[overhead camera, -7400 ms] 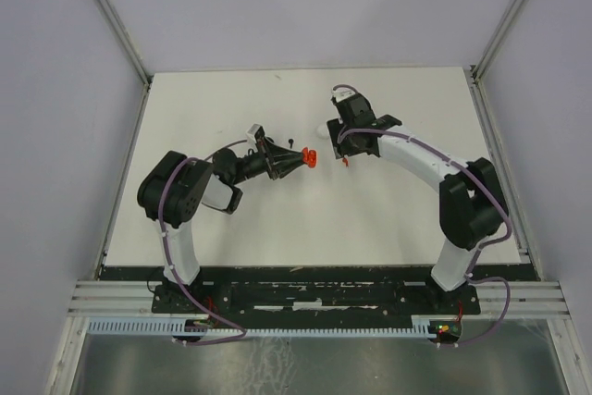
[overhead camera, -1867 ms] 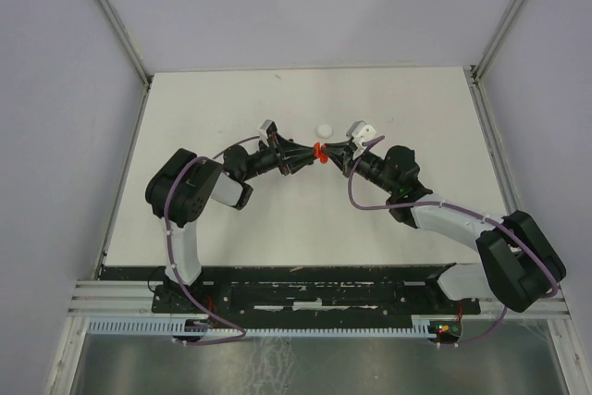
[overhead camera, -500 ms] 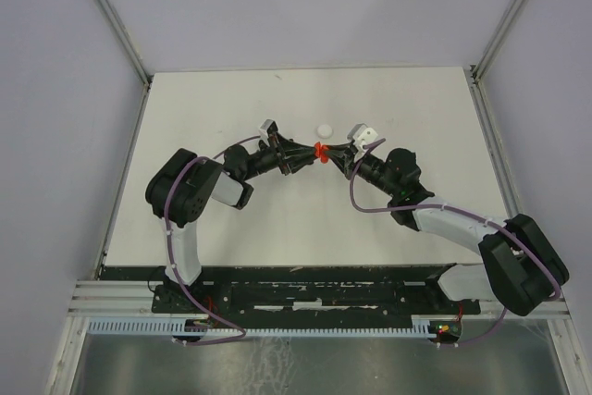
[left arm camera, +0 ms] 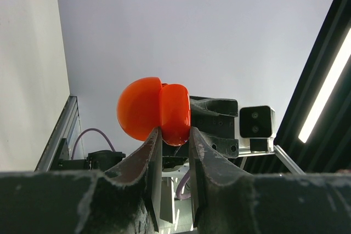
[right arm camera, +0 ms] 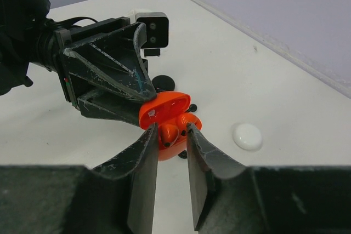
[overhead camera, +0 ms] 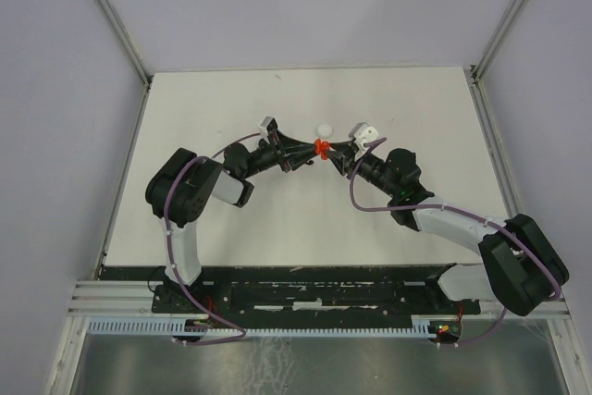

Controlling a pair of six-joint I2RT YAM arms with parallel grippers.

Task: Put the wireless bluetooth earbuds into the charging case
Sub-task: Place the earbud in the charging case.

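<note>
End effectors: left (left arm camera: 174, 135) tight on case (left arm camera: 143, 108), right (right arm camera: 171, 136) ajar around earbud (right arm camera: 168, 131).

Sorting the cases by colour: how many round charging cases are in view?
3. The orange case is open in the left gripper; the white case lies on the table beyond it; the black case lies partly hidden beneath that gripper. The arms may hide more.

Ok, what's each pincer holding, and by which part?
The left pincer clamps the open orange charging case by its edge. The right pincer straddles an orange earbud seated in it; whether it grips cannot be told.
</note>
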